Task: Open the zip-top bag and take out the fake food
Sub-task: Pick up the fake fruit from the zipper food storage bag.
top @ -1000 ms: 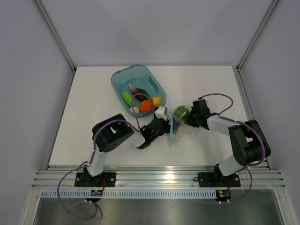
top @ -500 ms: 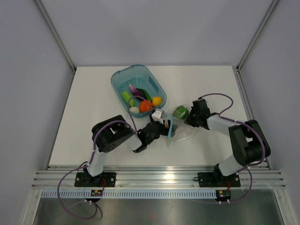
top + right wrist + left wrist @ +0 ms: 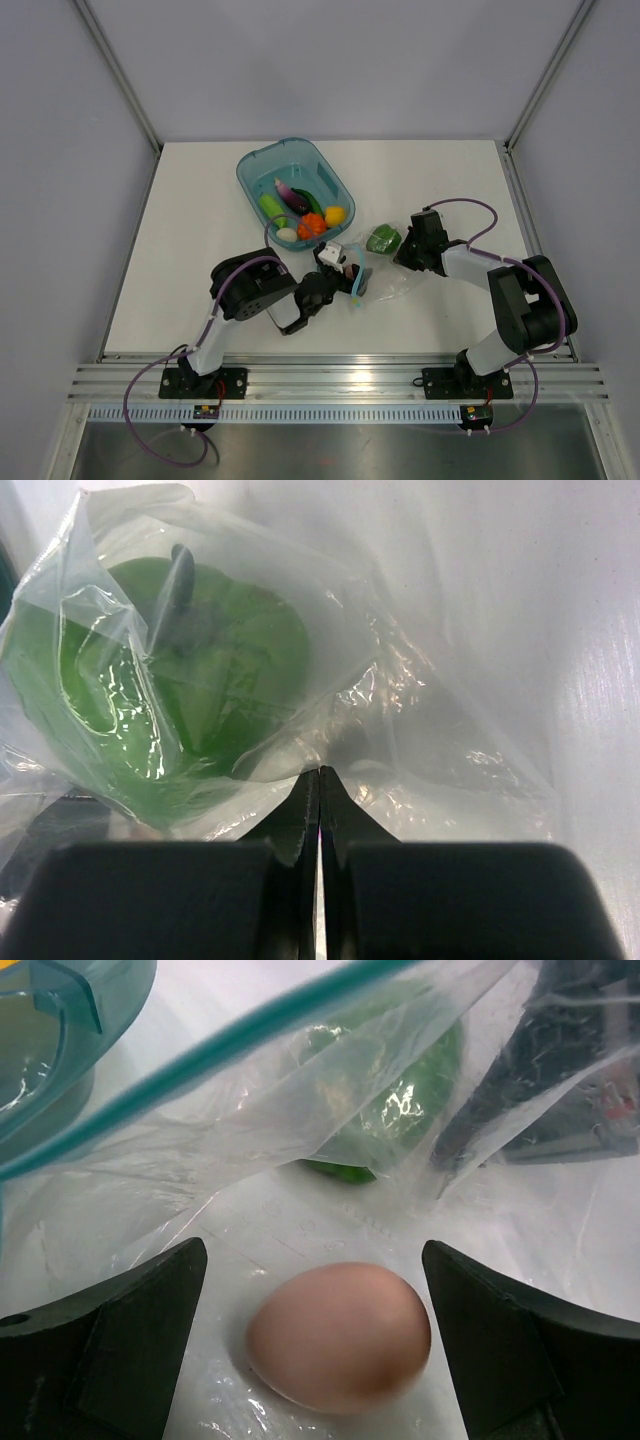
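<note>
At the table's [image 3: 190,210] middle we find pepper [image 3: 383,239] still bagged, right claw [image 3: 319,780] pinching bag [image 3: 388,284], left claw [image 3: 315,1295] open around egg [image 3: 340,1338]; other food [image 3: 305,215] in the tub [image 3: 252,163].

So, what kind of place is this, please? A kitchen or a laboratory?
Probably a robot test cell, not a kitchen: a bare white table inside plain grey panels, two arms bolted to an aluminium rail, and only toy food in a tub.

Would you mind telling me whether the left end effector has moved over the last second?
Yes. The left end effector has moved slightly left.
</note>
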